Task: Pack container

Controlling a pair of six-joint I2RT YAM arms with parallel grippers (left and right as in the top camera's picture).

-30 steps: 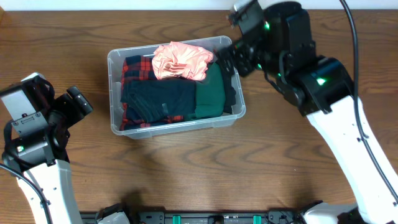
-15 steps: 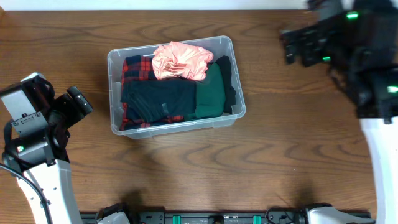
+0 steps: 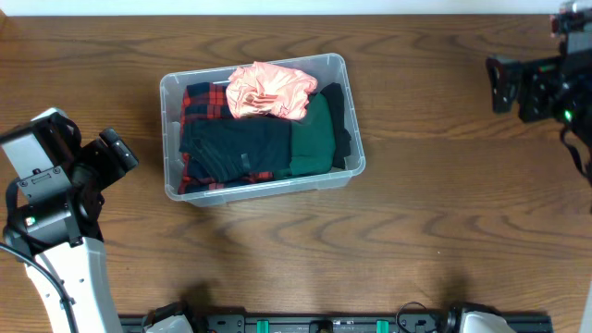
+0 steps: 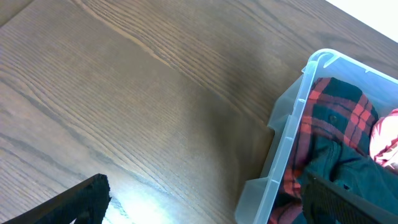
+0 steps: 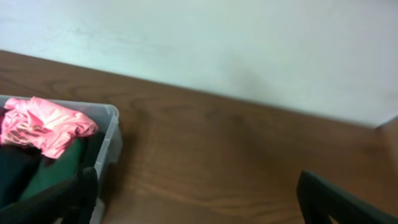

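Roughly between left claw (image 3: 118, 151) and right claw (image 3: 497, 85) sits the container (image 3: 268, 189).

This is looking like a robotics lab: a left arm (image 3: 51, 199) and a right arm (image 3: 541, 83) are standing at a wood-grain surface (image 3: 416, 231), a plain pale wall (image 5: 217, 43) is running behind it, a black mounting rail (image 3: 314, 325) is lining the near edge, and a clear container (image 3: 268, 188) of clothes is sitting on it.

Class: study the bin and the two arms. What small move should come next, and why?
Probably bring the right end effector farther away from the container. The pink garment already sits bunched above the other clothes at the far edge of the container, and that end effector stands open and empty.
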